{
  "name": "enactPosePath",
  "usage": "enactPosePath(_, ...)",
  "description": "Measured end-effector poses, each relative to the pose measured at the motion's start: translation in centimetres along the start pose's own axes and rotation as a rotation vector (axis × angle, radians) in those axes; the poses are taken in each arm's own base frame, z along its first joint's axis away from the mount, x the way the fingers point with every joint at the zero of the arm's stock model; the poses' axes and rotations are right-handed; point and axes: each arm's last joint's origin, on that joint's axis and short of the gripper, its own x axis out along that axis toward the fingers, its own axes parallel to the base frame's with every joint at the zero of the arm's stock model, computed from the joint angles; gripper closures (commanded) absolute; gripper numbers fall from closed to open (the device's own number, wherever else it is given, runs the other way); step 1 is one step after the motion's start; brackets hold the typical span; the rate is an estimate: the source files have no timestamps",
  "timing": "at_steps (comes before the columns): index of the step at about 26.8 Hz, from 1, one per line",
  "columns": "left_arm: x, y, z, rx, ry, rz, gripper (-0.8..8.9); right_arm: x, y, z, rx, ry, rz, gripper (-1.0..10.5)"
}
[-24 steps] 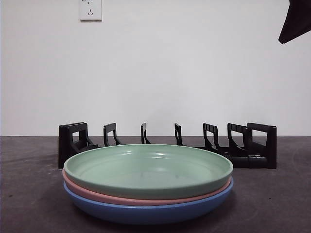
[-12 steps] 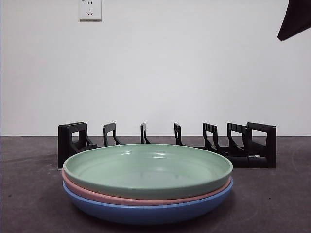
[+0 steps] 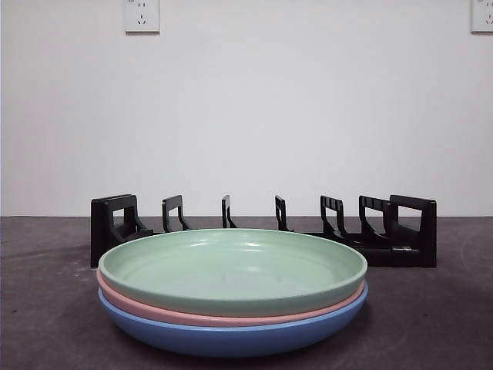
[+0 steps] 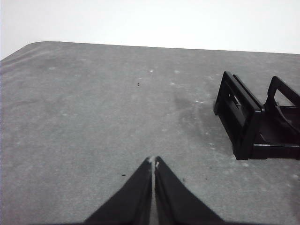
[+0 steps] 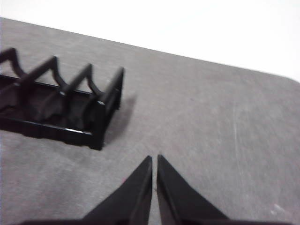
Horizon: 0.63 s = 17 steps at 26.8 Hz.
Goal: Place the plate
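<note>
A stack of three plates stands near the front of the table: a green plate (image 3: 231,270) on top, a pink plate (image 3: 154,311) under it, a blue plate (image 3: 231,338) at the bottom. Behind them stands a black slotted dish rack (image 3: 262,228). Its one end shows in the left wrist view (image 4: 253,126) and its other end in the right wrist view (image 5: 61,108). My left gripper (image 4: 153,161) is shut and empty above bare table beside the rack. My right gripper (image 5: 153,159) is shut and empty above bare table off the rack's other end. Neither arm shows in the front view.
The dark grey table (image 3: 431,324) runs to a white wall with a socket (image 3: 142,15) at the upper left and another (image 3: 482,15) at the upper right. The table's rounded far corner shows in the left wrist view (image 4: 28,49).
The black tip of an arm at the front view's top right corner has gone out of view, uncovering a wall socket. The plates and the rack have not moved.
</note>
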Motion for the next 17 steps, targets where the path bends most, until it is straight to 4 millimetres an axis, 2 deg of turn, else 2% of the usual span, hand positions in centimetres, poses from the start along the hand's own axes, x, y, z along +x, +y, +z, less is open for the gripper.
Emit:
enactPosePath(8, 0.0, 0.0, 0.0, 0.0, 0.0, 0.0, 8.06, 0.06, -0.36, -0.26, 0.031, -0.019, -0.076, 9.3)
enactPosePath(17, 0.0, 0.0, 0.0, 0.0, 0.0, 0.0, 8.06, 0.06, -0.38, -0.16, 0.042, -0.03, -0.08, 9.3)
